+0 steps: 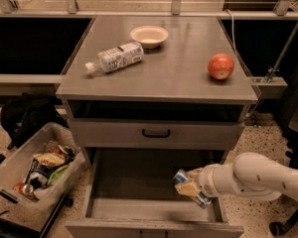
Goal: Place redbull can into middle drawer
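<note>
Grey metal table (174, 71) with drawers below, seen from the front and above. On the top, a clear bottle (115, 58) with a white label lies on its side near the left edge, cap pointing towards the front left corner; a pale bowl (149, 35) stands upright just behind it, close to the back edge; a red apple (221, 66) rests near the right edge, well apart from both. Under the top is an open dark shelf gap, and beneath it a closed drawer front (114, 133) bearing a black handle (155, 133) at its middle. Below that, the drawer (124, 180) is pulled out towards the viewer, its flat floor bare on the left and in the middle. A white arm (258, 175) reaches in from the right, over the drawer's right wall. Its end effector (190, 188) sits inside the drawer's front right part and is closed on the can (180, 177), which is tilted, its shiny silver end facing up and to the left, its blue lower end towards the drawer's front right corner. Whether the can touches the drawer floor cannot be told. On the speckled floor (260, 133) left of the table stand a clear bin (12, 166) holding mixed packaging and, behind it, a black bag (27, 115).
</note>
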Controlling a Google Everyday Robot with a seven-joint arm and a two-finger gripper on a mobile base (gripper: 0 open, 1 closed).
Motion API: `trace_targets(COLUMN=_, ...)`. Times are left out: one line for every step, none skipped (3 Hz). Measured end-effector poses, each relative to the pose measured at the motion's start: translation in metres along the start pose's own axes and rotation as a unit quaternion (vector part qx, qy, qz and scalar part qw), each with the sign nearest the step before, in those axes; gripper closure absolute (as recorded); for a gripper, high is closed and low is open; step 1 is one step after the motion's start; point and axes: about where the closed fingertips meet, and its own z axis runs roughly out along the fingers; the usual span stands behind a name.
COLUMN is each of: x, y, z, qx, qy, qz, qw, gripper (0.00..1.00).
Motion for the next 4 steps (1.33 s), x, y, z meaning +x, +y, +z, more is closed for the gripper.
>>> trace_targets(x=0.000, y=0.000, z=0.000, qx=-0.001, qy=0.000, qz=0.000, qw=1.0000, gripper=1.00)
trace_targets(x=0.013, y=-0.009, z=0.021, qx=0.000, qy=-0.010, qz=0.003, qw=0.9999, gripper=1.00)
trace_targets(x=0.033, y=-0.008, z=0.074, qx=-0.030, qy=-0.007, qz=-0.025, qw=0.9992, gripper=1.00)
trace_targets(x=0.051, y=-0.004, z=0.117, qx=-0.056, qy=0.000, qz=-0.043, qw=0.9975, gripper=1.00)
